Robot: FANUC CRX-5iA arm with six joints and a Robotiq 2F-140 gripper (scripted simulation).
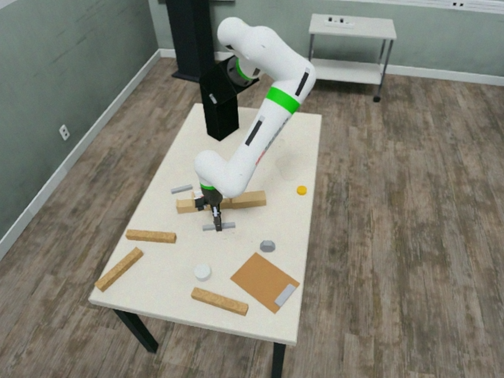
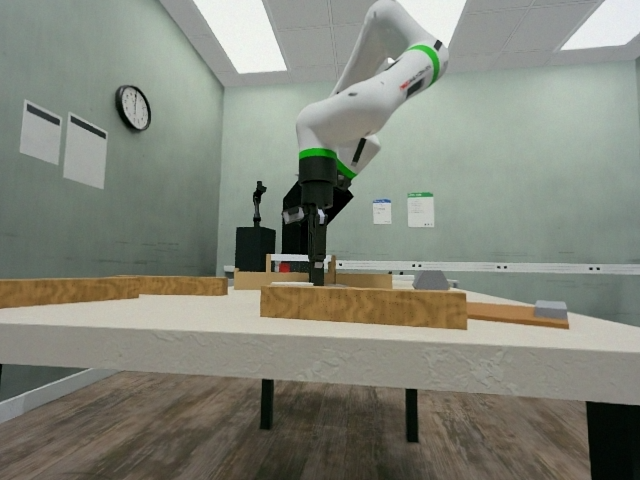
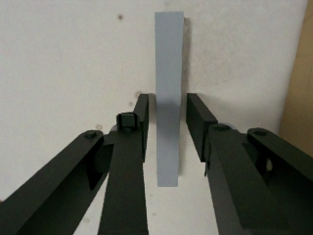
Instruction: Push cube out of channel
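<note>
Grey and slim, a flat bar [image 3: 168, 93] lies on the white bench [image 1: 260, 134], and the gripper [image 1: 217, 225] stands low over it with its black jaws on the two long sides of the bar. In the wrist view there is a narrow gap between each finger pad [image 3: 143, 122] and the bar, so the jaws are partly spread and they pinch nothing. The wooden channel [image 1: 244, 200] lies just beyond the gripper, at about 12 o'clock from it in the top view, and the arm hides its middle part. In the exterior view the red cube [image 2: 283, 267] is seen inside the channel, under the light roof strip, a little to the 9 o'clock side of the fingers. A second grey bar [image 1: 181, 189] rests near the channel at about 10 o'clock from the gripper. Three loose wooden blocks lie toward the near edge of the bench.
</note>
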